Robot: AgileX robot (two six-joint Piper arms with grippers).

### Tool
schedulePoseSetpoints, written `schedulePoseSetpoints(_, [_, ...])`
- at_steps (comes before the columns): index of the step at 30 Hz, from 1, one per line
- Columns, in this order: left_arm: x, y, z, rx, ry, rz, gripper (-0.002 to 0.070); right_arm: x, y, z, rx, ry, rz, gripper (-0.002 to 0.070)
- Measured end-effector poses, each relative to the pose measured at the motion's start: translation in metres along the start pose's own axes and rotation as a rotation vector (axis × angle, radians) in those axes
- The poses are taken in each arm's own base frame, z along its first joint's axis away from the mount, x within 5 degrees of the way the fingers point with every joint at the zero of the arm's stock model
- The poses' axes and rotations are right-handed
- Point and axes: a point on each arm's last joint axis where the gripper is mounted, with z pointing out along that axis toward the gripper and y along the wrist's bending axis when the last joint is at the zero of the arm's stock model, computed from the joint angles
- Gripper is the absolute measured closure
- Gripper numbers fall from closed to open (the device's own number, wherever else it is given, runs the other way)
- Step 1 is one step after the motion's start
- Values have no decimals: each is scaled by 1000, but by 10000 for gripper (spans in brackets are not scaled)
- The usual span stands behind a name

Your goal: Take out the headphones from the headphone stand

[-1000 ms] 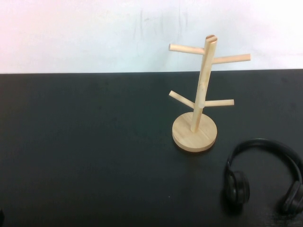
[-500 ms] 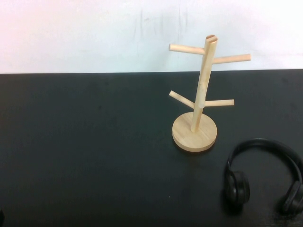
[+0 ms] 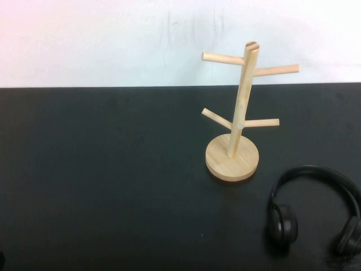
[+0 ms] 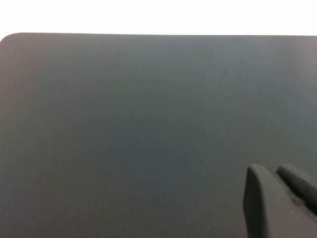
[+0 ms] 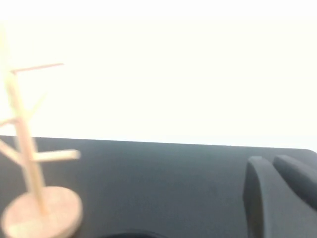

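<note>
At lower right of the high view we see the headphones (image 3: 313, 212) flat on the black counter (image 3: 101, 169); above them, centre-right, the headphone stand (image 3: 240, 116) stands bare; left pincer (image 4: 280, 186) and right pincer (image 5: 280, 178) look clenched, each near its own view's lower right corner.

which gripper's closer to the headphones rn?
Right. The right gripper is back at the near edge on the side where the headphones lie, with the headphone stand in its view. The left gripper sits over bare table, far across.
</note>
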Motion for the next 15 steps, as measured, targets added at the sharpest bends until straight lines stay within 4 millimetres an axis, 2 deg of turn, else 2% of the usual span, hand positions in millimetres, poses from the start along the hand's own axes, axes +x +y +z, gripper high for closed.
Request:
schedulePoseSetpoints(6, [0,0,0,0,0,0,672,56,-2,-6,78,47,-12,682])
schedulePoseSetpoints(8, [0,0,0,0,0,0,672,78,-1,-5,89,114,-8,682])
schedulePoseSetpoints(9, [0,0,0,0,0,0,672,84,-2,-6,93,205,-12,682])
schedulePoseSetpoints(10, [0,0,0,0,0,0,672,88,-2,-8,98,268,-16,682])
schedulePoseSetpoints(15, [0,0,0,0,0,0,672,86,-3,-7,107,226,-53,682])
